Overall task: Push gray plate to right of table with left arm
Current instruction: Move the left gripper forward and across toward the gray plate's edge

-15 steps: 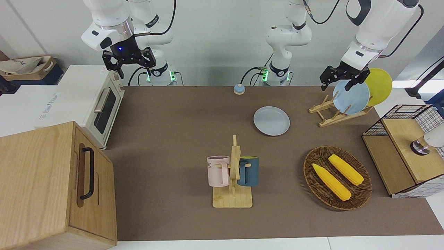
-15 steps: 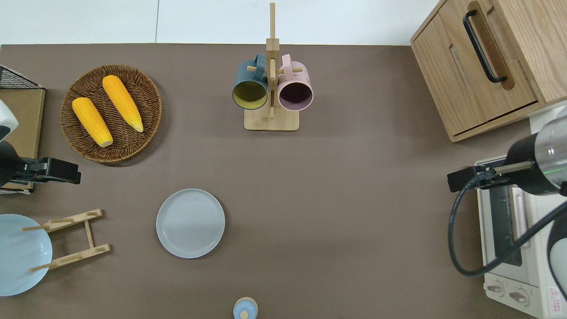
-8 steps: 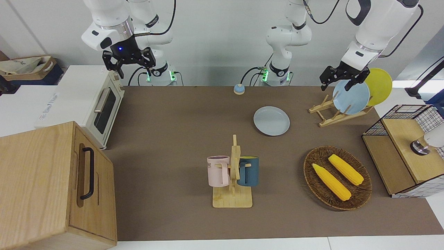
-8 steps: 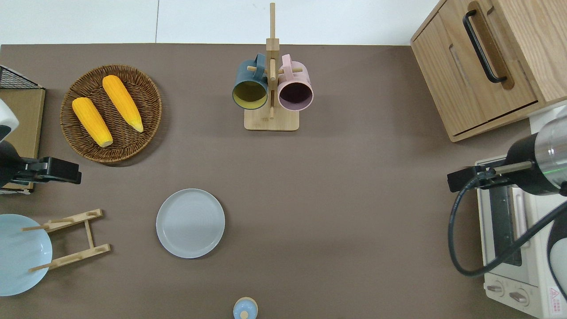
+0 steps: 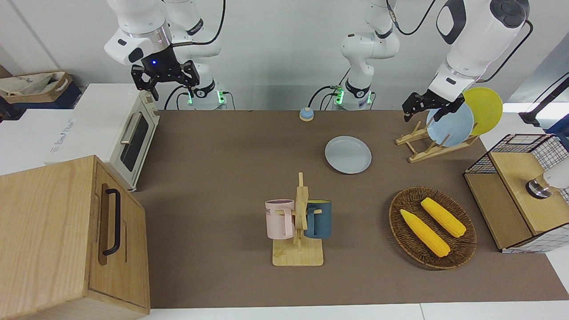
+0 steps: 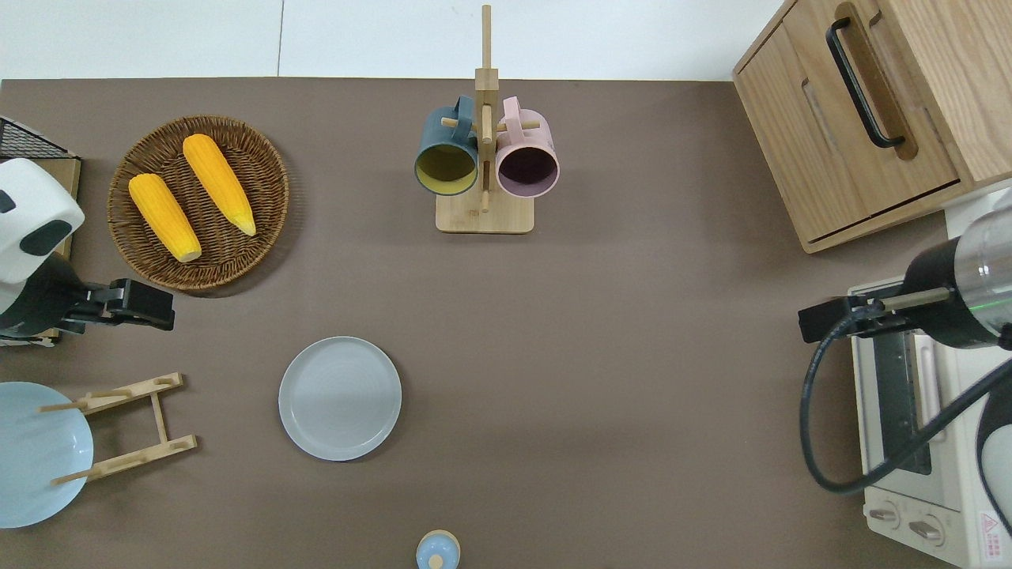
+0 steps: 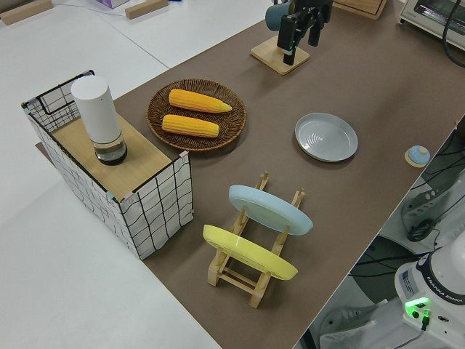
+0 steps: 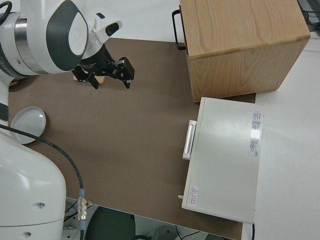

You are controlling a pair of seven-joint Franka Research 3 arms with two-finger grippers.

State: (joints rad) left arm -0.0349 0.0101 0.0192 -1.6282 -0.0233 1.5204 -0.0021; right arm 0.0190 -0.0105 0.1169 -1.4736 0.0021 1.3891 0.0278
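Looking at the gray plate [image 6: 340,398], I see it flat on the table [image 6: 632,356], nearer to the robots than the mug rack [image 6: 485,150] and just beside the wooden plate rack [image 6: 126,427], which lies toward the left arm's end. I have the left gripper [image 6: 146,304] up in the air over bare tabletop between that rack and the wicker basket [image 6: 198,201] of corn, well apart from the plate, its jaws spread with nothing between them. I leave the right gripper [image 5: 165,76] parked, jaws likewise spread.
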